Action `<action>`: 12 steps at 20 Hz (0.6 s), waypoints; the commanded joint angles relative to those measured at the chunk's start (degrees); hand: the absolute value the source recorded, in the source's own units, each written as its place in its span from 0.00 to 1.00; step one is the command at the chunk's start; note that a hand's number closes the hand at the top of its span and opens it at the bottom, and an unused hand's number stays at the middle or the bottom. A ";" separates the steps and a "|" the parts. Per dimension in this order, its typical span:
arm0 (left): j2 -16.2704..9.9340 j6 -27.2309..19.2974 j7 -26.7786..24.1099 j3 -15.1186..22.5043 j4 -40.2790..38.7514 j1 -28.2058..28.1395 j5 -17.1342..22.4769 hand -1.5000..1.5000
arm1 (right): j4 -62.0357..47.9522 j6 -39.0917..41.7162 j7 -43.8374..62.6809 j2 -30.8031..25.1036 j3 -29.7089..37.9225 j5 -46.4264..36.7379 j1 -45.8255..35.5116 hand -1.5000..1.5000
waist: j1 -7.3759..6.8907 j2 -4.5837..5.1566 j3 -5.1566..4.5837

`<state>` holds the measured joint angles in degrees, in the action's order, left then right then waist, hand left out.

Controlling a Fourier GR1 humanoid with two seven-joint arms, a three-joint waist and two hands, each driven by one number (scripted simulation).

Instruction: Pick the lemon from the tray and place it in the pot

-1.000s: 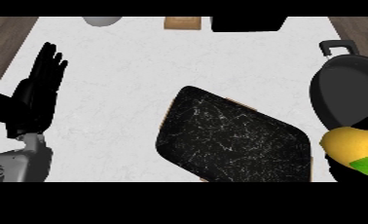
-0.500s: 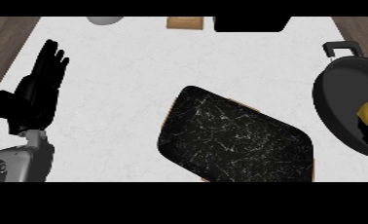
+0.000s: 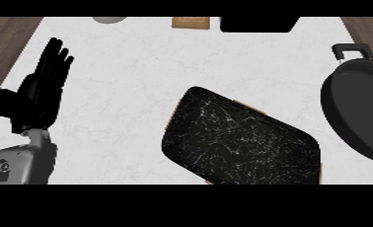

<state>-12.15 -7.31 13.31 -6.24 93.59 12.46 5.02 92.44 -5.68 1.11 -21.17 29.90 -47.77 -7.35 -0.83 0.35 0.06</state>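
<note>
The black speckled tray (image 3: 241,139) lies tilted on the white counter, right of centre, with nothing on it. At the right edge stands the dark pot (image 3: 351,107), cut off by the frame, its handle at the top. No lemon shows in the visible part of the pot or anywhere else. My left hand (image 3: 42,92) rests at the left edge, fingers straight and pointing up, holding nothing. My right hand is out of the picture.
Along the counter's far edge sit a grey round object (image 3: 109,19), a small brown block (image 3: 191,22) and a black box (image 3: 260,23). Wooden floor shows past the counter's left and right corners.
A second ago the right hand held the lemon at the lower right by the pot. Both have since left the view. The left hand shifted slightly upward.
</note>
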 commanded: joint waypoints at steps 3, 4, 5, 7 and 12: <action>0.35 0.17 1.77 0.55 3.23 -1.27 -0.21 0.50 | -21.81 -7.09 -4.79 -5.63 0.03 -4.01 -9.89 1.00 | 0.01 -0.23 -0.01; -0.33 1.57 -1.90 -1.11 -1.27 -2.14 0.09 0.50 | -22.83 -9.31 -8.15 -3.58 -0.56 -3.63 -6.27 1.00 | 0.38 -0.21 -0.03; 0.08 0.49 -1.67 -0.62 -2.73 1.14 -0.58 0.50 | -31.76 -11.92 -8.51 -4.77 -0.79 -5.43 -12.27 1.00 | -0.31 0.09 0.03; 0.18 1.58 -2.60 -0.76 -1.83 -0.86 0.24 0.50 | -35.02 -8.34 -11.45 -4.35 1.79 1.68 -12.00 1.00 | -0.13 0.01 0.03; 0.77 0.65 -1.75 0.42 -0.85 -1.21 -1.36 0.50 | -46.73 -1.72 -13.84 -8.01 4.40 7.00 -18.07 0.00 | -0.27 -0.01 0.06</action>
<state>-12.03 -6.29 12.34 -6.74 92.68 12.18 4.90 54.55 -10.77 -9.08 -27.30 32.64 -45.08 -21.48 -1.01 0.35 0.11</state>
